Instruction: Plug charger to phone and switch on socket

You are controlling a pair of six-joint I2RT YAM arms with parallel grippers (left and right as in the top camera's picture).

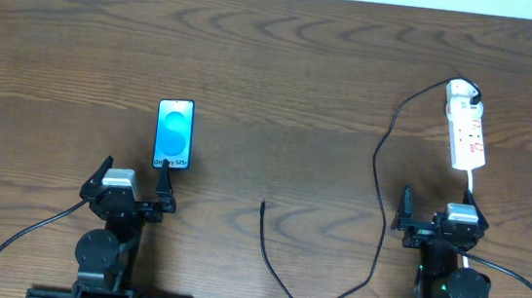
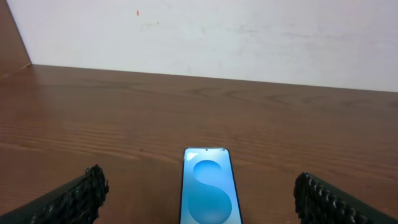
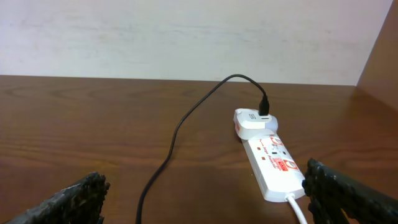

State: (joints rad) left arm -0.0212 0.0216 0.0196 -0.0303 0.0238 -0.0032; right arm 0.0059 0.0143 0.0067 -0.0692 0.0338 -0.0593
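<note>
On the wooden worktop [image 1: 283, 72], the phone [image 1: 173, 134] is shown lying just ahead of the spread, empty left claw [image 1: 136, 180], the socket [image 1: 466, 129] ahead of the equally spread right claw [image 1: 436, 212], and the loose tip of the charger [image 1: 382, 234], lying between them, is best pinched near its end.

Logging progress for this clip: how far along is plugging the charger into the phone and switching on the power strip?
Done: the charger cable is plugged into a white adapter on the power strip. In hand: nothing; left gripper and right gripper are open and empty. Left: bring the loose tip to the Galaxy phone, plug it in, switch the strip on.
</note>
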